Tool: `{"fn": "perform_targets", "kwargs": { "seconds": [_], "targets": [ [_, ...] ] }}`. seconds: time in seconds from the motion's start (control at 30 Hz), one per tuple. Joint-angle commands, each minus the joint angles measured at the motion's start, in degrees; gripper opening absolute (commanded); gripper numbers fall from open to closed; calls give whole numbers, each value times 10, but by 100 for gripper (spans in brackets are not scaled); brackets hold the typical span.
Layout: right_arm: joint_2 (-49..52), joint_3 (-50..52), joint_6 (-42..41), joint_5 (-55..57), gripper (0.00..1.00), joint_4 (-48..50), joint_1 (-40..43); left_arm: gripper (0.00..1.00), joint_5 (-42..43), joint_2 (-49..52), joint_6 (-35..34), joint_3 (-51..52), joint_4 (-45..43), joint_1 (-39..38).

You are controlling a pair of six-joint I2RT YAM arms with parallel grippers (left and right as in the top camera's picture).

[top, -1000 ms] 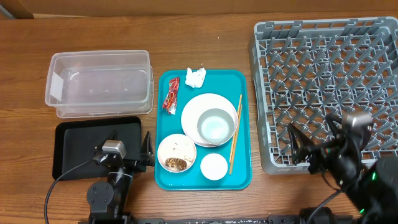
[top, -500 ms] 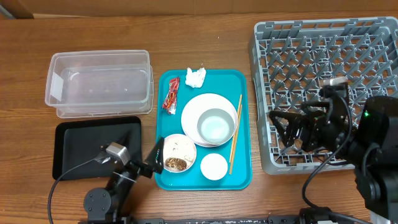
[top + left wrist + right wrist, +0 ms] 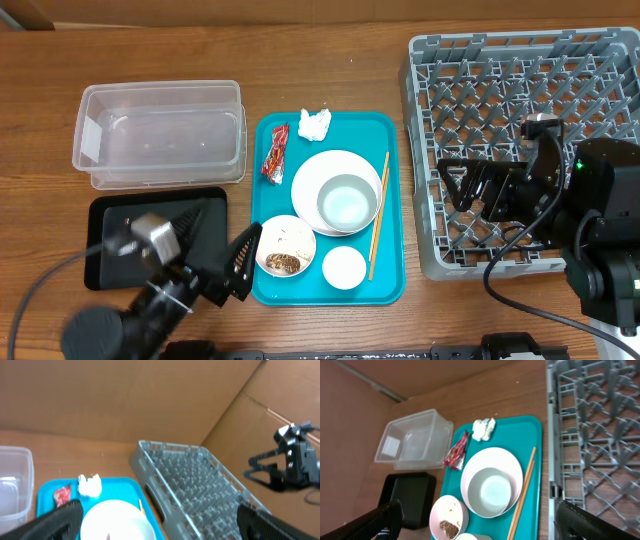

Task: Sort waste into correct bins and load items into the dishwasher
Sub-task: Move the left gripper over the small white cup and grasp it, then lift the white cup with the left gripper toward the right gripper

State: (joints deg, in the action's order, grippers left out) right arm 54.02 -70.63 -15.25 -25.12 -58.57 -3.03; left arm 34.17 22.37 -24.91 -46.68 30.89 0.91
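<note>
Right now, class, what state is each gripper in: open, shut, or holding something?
Left gripper: open, fingers apart, holding nothing.
Right gripper: open, holding nothing.

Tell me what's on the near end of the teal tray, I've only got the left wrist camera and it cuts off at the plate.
Observer: A small bowl holding brown scraps sits at its near left corner.
Operator: Anything beside it?
Observer: A small white cup, to the bowl's right.
Operator: Where's the black tray?
Observer: The black tray is on the table left of the teal tray, in front of the clear tub.
</note>
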Motion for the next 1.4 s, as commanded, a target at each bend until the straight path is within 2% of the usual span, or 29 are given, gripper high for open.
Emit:
{"fn": "perform_targets", "kwargs": {
  "seconds": [0.0,0.17,0.3,0.5,0.6,0.67,0.77,0.87,1.0,1.07,1.2,1.37],
  "targets": [
    [0,-16,-31,28,100,3,2,100,41,114,36,-118,79,3],
    [4,-16,-31,28,100,0,2,100,44,257,99,-264,248,-40],
    [5,-16,-31,28,100,0,2,100,33,322,150,-298,289,-99],
    [5,-16,-31,28,100,-3,2,100,75,384,89,-297,296,-115],
    [6,-16,-31,28,100,-5,2,100,66,412,84,-297,314,-119],
    [6,-16,-31,28,100,-7,2,94,15,428,84,-297,346,-141],
    [8,-16,-31,28,100,-7,2,87,-125,444,49,-293,390,-209],
    [14,-16,-31,28,100,-5,2,85,-255,456,-8,-276,397,-316],
    [15,-16,-31,28,100,-7,2,85,-384,477,-97,-246,392,-443],
    [16,-16,-31,28,100,-8,2,86,-414,491,-137,-230,388,-485],
    [16,-16,-31,28,100,-9,2,86,-417,525,-172,-206,370,-520],
    [19,-16,-31,25,100,-14,2,76,-407,586,-205,-192,344,-522]
  ]
}}
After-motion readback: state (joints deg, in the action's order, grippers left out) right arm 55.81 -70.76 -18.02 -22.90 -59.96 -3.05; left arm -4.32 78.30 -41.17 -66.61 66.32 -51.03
